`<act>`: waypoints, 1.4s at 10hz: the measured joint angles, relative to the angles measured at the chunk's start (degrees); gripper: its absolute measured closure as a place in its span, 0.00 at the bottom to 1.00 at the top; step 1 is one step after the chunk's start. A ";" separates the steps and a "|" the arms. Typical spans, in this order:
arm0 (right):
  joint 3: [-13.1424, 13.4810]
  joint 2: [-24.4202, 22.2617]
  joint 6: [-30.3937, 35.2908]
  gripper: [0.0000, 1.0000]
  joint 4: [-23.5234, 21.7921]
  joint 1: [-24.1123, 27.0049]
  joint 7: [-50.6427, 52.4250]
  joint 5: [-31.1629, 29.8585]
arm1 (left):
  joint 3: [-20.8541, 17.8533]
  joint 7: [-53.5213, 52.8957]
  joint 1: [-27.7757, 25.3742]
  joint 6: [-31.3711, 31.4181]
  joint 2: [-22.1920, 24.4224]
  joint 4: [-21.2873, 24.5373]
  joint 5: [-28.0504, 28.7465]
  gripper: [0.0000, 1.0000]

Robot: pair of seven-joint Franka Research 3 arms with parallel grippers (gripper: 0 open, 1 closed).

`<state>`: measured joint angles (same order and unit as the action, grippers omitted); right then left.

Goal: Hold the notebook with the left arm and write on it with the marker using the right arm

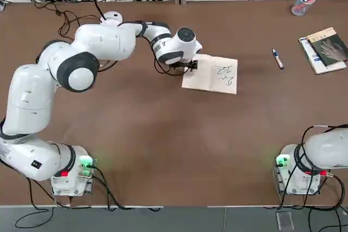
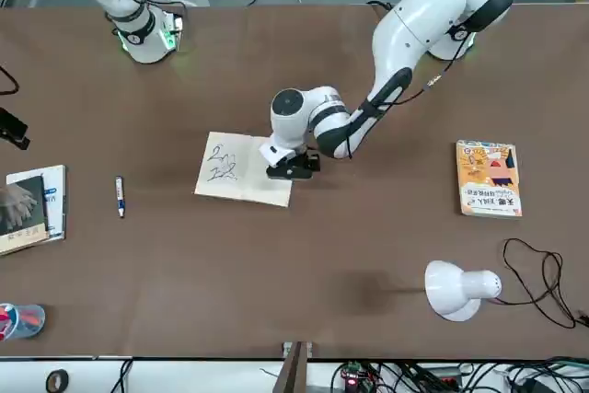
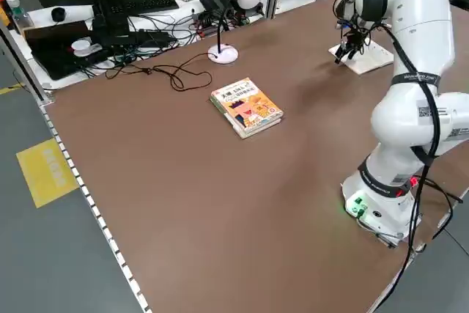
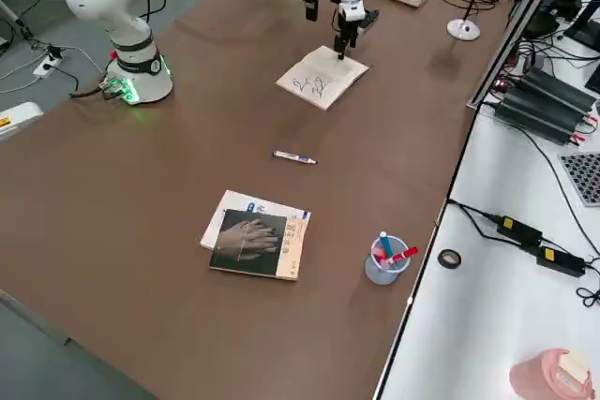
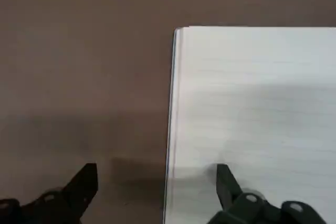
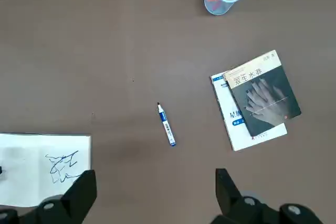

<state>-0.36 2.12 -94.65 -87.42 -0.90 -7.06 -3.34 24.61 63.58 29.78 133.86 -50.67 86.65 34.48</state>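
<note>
- The notebook is laid flat near the desk centre, long axis along the desk's length; it is cream-white with dark scribbles.
- The marker is laid well apart toward the far right corner, long axis roughly across the desk.
- The left end effector is spread apart, straddling the notebook's edge.
- The right end effector is held open above the desk.

Brown table, grey floor
</note>
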 joint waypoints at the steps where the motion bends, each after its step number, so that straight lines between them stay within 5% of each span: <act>1: 0.00 0.00 0.00 0.00 -0.07 0.00 0.00 0.00 | -0.05 -0.02 0.01 0.08 -0.22 -0.02 0.14 0.00; 14: 0.08 0.01 -0.61 0.00 -2.62 0.14 3.40 0.00 | -0.45 -0.58 0.11 0.69 -0.62 -0.30 0.18 0.00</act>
<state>-0.28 2.13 -95.25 -90.04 -0.76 -3.66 -3.35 24.15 63.00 29.89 134.55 -51.29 86.35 34.67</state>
